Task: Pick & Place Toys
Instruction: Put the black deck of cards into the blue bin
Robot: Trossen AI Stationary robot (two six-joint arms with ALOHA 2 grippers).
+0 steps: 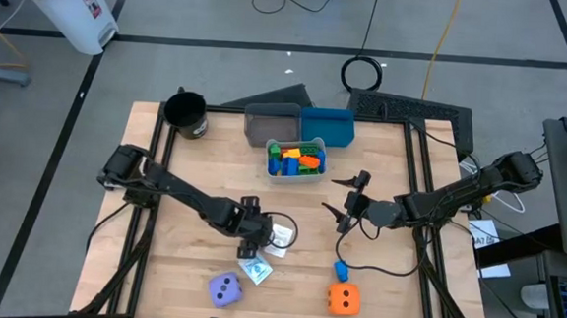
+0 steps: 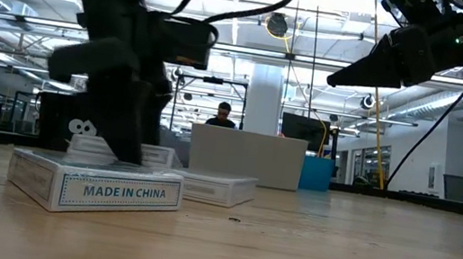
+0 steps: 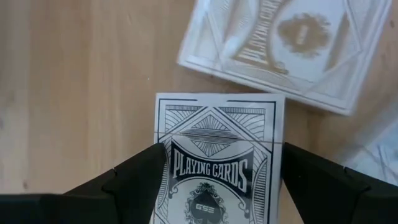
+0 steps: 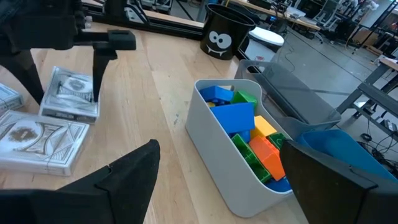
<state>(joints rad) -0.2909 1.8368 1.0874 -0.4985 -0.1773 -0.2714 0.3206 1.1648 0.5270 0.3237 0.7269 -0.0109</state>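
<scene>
My left gripper [image 1: 249, 244] points down at the table's middle front, open over a white playing-card box [image 3: 217, 162] lying flat; one finger stands at each long side of it. A second card box [image 3: 286, 43] lies just beyond, and a third [image 1: 255, 269] nearer the front edge. A purple die [image 1: 224, 290], an orange die [image 1: 344, 299] and a blue block [image 1: 340, 271] rest on the wood at the front. My right gripper [image 1: 338, 197] hangs open in the air right of centre, holding nothing. My left gripper's fingers [image 3: 140, 177] stand beside the two long sides of the card box [image 3: 163, 186], coming from above and lying across its width. Whether they touch the box I cannot tell. The box lies flat on the table.
A pale bin [image 4: 217, 168] full of coloured blocks [image 1: 293, 158] stands at the far centre, with a grey bin [image 1: 272, 124] and a blue bin [image 1: 327, 125] behind it. A black cup [image 1: 188, 114] stands at the far left corner. A black cable loops beside the left gripper.
</scene>
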